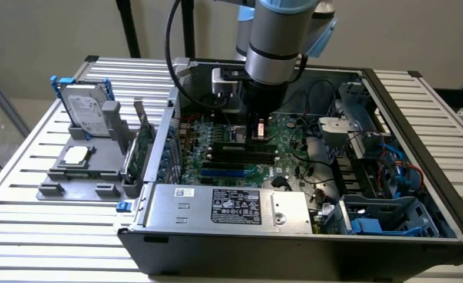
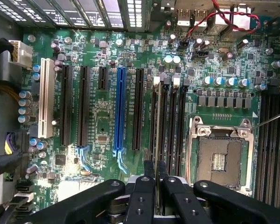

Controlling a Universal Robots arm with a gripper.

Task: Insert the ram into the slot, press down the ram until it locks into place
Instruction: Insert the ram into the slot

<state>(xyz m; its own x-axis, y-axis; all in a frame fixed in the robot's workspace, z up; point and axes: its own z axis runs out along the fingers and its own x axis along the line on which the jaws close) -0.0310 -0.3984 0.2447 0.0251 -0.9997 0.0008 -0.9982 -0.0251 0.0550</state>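
black two-finger gripper (image 2: 156, 171) is low over the green motherboard (image 2: 102, 135) in the open black pc case (image 1: 294, 247).

key relation: the ram (image 2: 157, 126), a long thin green circuit-board stick, shows edge-on in the wrist view as a pale narrow line. it stands on its long edge and runs straight out from between the fingertips (image 2: 149, 169). long axis is parallel to the bank of black memory slots (image 2: 173, 121), and it sits over the outermost slot of that bank, the one on the side of the long blue expansion slot (image 2: 120, 112) and away from the silver cpu socket (image 2: 219, 156). so no offset to close: the stick is in the jaws and lined up with the slot lengthwise.

jaws: nearly together, gap only as wide as the board, one pad on each flat face. reads as clamped on the ram near one end, not its middle.

the stick's lower edge looks to be at or in the slot mouth, but i can't tell seating depth. the white latch tab (image 2: 156, 80) at the far end is visible, but i can't tell whether it has snapped in, so i'm not calling it locked.

in the exterior view the wrist is upright over the same slot bank, mid-board.
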